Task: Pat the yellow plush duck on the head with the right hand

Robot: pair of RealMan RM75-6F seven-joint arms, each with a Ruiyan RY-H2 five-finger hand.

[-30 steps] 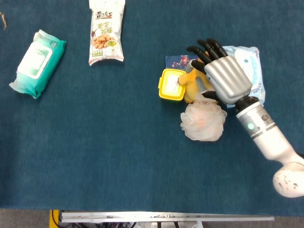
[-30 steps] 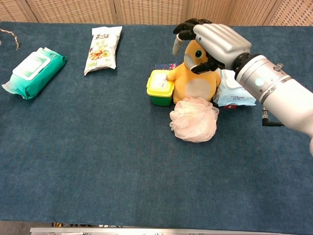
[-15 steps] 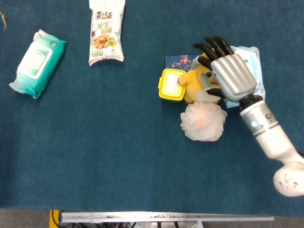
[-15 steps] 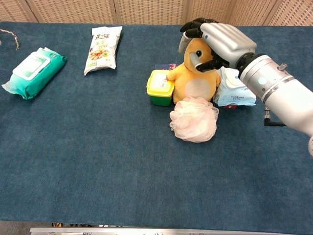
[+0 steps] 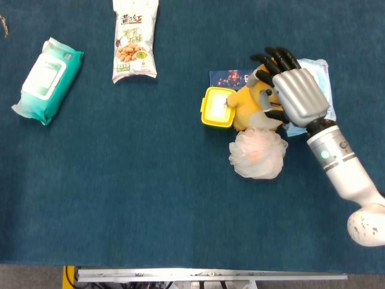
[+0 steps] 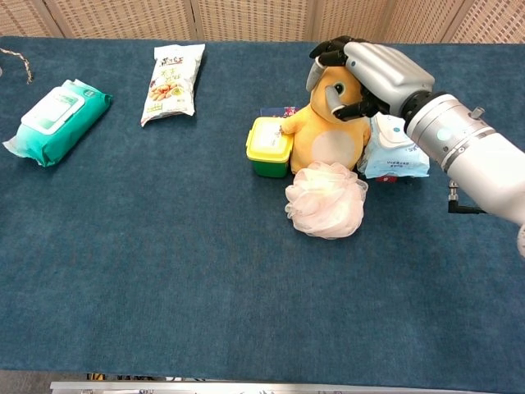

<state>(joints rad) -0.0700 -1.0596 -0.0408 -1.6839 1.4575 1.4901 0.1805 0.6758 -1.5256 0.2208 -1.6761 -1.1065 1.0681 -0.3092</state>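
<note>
Chest view, right hand [image 6: 379,72] half-curled around the yellow plush duck [image 6: 326,131] head, fingers apart, gripping nothing, pink bath pouf [image 6: 326,199] just in front.

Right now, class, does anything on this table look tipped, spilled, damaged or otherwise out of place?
Nothing stands out. The yellow plush duck sits upright between the yellow box and the blue packet, with the pink bath pouf in front of it. The right hand is over its head.
</note>
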